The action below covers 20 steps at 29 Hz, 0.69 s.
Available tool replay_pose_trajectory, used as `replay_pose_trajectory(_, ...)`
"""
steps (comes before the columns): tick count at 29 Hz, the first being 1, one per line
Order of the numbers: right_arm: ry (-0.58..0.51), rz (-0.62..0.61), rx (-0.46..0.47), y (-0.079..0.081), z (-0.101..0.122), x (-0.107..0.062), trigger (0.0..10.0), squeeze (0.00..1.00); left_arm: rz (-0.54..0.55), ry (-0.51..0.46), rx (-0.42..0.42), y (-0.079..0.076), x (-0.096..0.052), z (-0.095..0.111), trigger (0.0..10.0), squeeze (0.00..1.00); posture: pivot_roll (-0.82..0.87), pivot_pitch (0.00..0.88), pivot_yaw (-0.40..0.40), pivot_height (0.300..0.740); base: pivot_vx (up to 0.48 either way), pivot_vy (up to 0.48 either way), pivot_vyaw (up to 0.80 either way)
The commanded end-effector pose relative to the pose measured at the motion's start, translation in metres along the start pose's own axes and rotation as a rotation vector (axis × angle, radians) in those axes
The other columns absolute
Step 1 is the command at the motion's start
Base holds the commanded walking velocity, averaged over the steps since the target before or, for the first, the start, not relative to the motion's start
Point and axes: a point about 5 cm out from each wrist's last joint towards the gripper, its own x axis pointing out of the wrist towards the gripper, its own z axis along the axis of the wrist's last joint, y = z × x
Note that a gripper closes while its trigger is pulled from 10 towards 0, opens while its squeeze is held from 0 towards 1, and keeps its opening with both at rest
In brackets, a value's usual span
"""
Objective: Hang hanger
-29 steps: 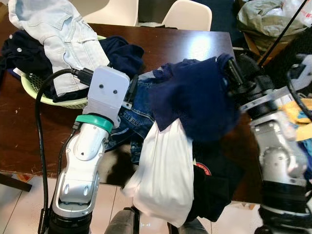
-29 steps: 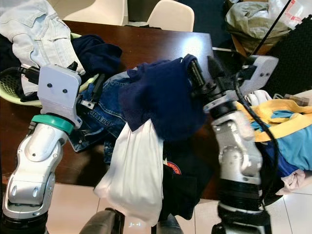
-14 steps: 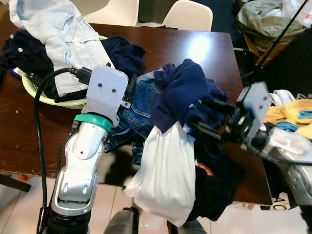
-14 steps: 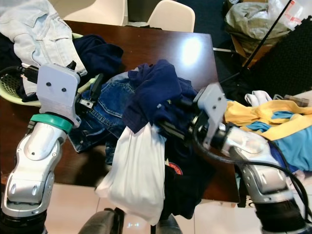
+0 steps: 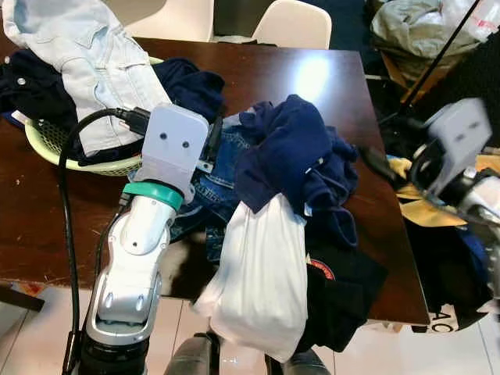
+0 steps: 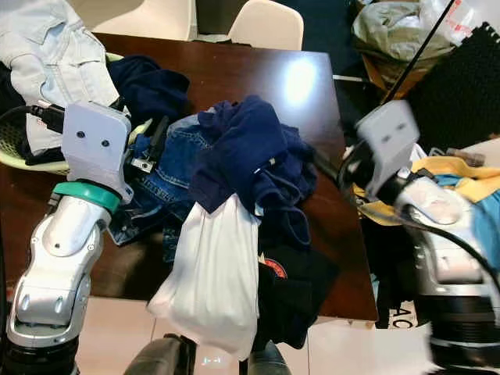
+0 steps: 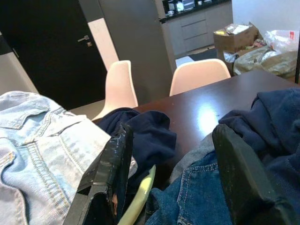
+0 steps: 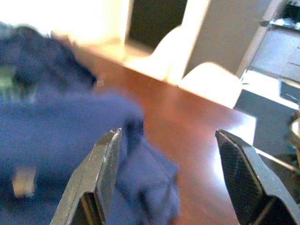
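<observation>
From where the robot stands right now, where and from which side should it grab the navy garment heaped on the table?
Take the navy garment at its raised, bunched crest, coming from the robot's right with the open right end effector, which is nearest. That fold stands proud of the jeans, so fingers can close around it. The white garment hanging below may drag along.

One table (image 5: 289,66), two chairs (image 7: 121,84) (image 7: 204,75), one basket (image 5: 58,152), two grippers (image 7: 173,173) (image 8: 176,176).
</observation>
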Motion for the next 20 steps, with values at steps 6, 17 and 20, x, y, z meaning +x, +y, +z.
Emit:
replay_pose_trajectory(6, -0.092, -0.149, 0.314, 0.035, -0.013, 0.009, 10.0, 0.0, 0.01, 0.01, 0.012, 0.002, 0.0, -0.003, 10.0, 0.0, 0.03, 0.126, 0.056, 0.74, 0.0, 0.0, 0.0)
replay_pose_trajectory(17, -0.183, -0.265, 0.159, 0.09, -0.001, 0.009, 10.0, 0.0, 0.006, -0.009, 0.017, 0.008, 0.001, -0.003, 10.0, 0.0, 0.02, 0.121, 0.066, 0.74, 0.0, 0.0, 0.0)
replay_pose_trajectory(20, -0.191, -0.293, 0.084, 0.086, 0.002, 0.005, 10.0, 0.0, -0.001, -0.013, -0.006, 0.007, 0.0, -0.003, 10.0, 0.0, 0.02, 0.118, 0.067, 0.74, 0.0, 0.0, 0.0)
